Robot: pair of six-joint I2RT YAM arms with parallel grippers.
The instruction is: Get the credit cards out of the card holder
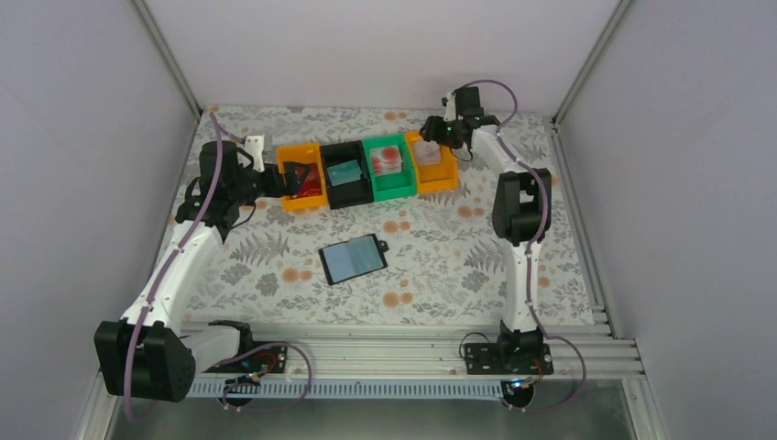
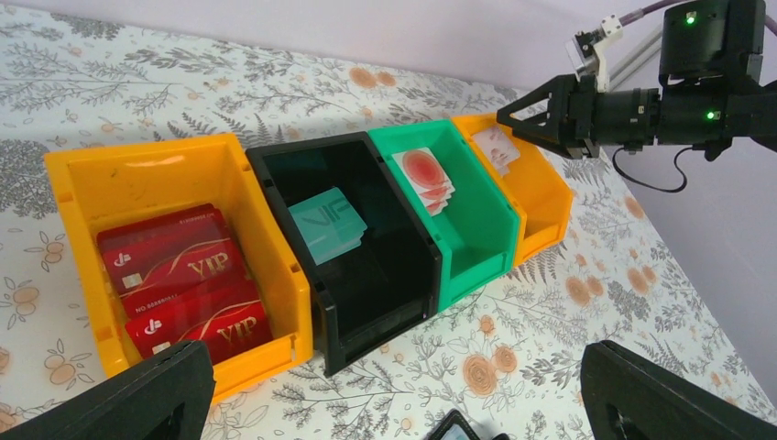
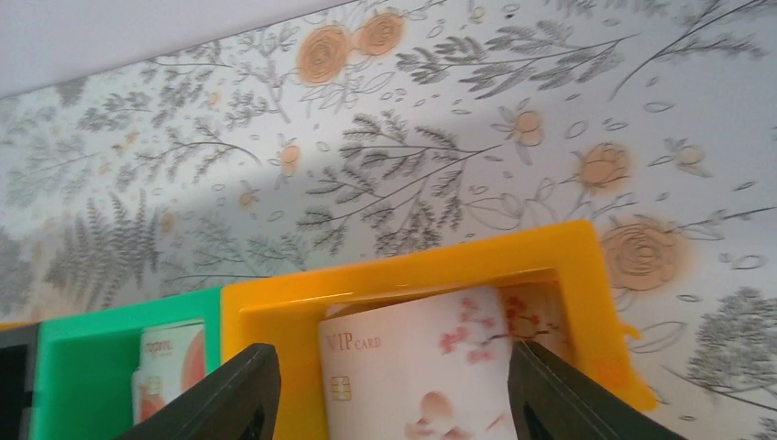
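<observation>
We see the card holder (image 1: 354, 259) lying open on the floral table (image 1: 449, 275), pale blue faces up, well in front of the row of bins (image 1: 366, 174). Our right gripper (image 3: 392, 359) hangs over the right-end orange bin (image 3: 403, 275), its jaws parted around a white blossom-printed VIP card (image 3: 417, 390) standing in it, with a gap on one side. Our left gripper (image 2: 396, 390) stands wide, holding nothing, before the left orange bin (image 2: 82, 183) with its red VIP cards (image 2: 183, 284).
</observation>
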